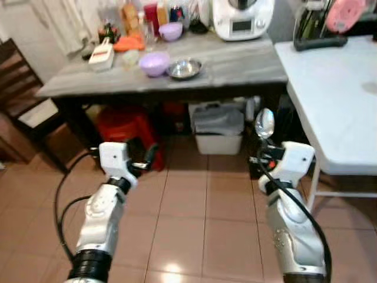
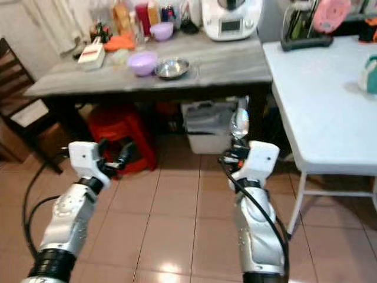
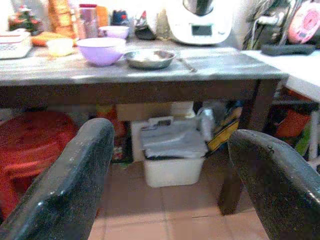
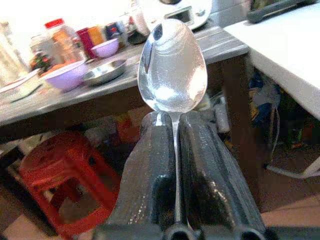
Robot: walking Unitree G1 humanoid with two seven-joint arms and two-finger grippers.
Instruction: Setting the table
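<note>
Spoon (image 4: 172, 67): it stands upright with the bowl up, above the tiled floor (image 1: 206, 218), in front of the grey table (image 1: 235, 68).
Right gripper (image 4: 175, 150): both black fingers are pressed together on the spoon handle.
Left gripper (image 1: 147, 160): it is held over the floor, fingers apart, with nothing between them.
Grey table: a purple bowl (image 1: 154, 63) and a metal bowl (image 1: 184, 69) stand side by side near its front edge.
White table (image 1: 336, 94): it stands to the right, and its left edge is near the spoon.
Under the grey table: a red stool (image 1: 126, 132) and a white bin (image 1: 218, 141).

Shiny metal spoon (image 4: 172, 67) stands upright, handle clamped in right end effector (image 4: 175, 150).
</note>
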